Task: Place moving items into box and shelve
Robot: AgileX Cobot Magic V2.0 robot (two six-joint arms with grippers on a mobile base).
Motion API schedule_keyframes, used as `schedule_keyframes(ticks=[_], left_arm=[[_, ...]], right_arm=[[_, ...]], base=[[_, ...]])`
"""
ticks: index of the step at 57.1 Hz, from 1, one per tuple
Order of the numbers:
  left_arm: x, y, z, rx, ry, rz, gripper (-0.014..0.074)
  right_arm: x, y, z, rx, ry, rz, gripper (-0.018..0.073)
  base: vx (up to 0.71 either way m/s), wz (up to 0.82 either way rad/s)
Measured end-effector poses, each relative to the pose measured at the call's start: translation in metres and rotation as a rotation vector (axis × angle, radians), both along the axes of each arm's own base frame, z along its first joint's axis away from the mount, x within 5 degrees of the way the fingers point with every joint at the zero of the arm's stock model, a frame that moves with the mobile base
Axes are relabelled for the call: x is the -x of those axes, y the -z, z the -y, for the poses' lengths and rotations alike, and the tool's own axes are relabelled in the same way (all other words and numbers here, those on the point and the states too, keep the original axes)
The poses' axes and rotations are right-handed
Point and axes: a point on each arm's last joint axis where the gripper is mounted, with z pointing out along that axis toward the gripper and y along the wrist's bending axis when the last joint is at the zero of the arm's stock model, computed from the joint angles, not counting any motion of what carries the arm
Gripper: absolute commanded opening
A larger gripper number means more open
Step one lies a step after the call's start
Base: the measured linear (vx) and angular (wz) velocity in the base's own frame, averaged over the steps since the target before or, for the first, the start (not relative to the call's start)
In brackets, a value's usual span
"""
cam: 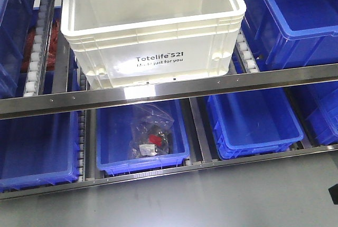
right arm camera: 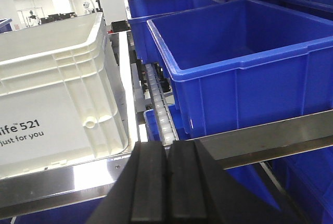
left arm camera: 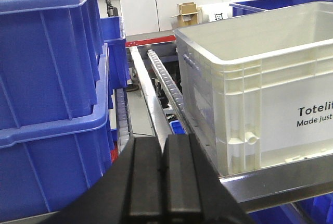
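A white Totelife box (cam: pixel 153 31) stands on the upper shelf behind a steel rail (cam: pixel 169 92). It looks empty. It shows in the left wrist view (left arm camera: pixel 260 78) to the right and in the right wrist view (right arm camera: pixel 52 88) to the left. My left gripper (left arm camera: pixel 162 146) is shut and empty, in front of the box's left corner. My right gripper (right arm camera: pixel 167 148) is shut and empty, in front of the box's right corner. Only the tip of my right gripper shows in the front view, at the right edge. A clear plastic bag with a red item (cam: pixel 150 134) lies in a blue bin (cam: pixel 141 132) on the lower shelf.
Blue bins fill the rack: stacked ones at upper left (left arm camera: pixel 47 104), a large one at upper right (right arm camera: pixel 244 62), and others on the lower shelf (cam: pixel 253 121). Roller tracks (cam: pixel 34 58) run beside the white box. Grey floor (cam: pixel 211 195) lies in front of the rack.
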Motion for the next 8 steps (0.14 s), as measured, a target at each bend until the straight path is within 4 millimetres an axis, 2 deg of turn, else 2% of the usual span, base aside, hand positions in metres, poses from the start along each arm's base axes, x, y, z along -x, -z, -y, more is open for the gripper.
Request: schedule_keyframes(ticks=[8], left_arm=[[0.0, 0.0, 0.0, 0.0, 0.0, 0.0, 0.0002]], right_arm=[[0.0, 0.0, 0.0, 0.0, 0.0, 0.0, -0.0004]], base=[[0.0, 0.0]])
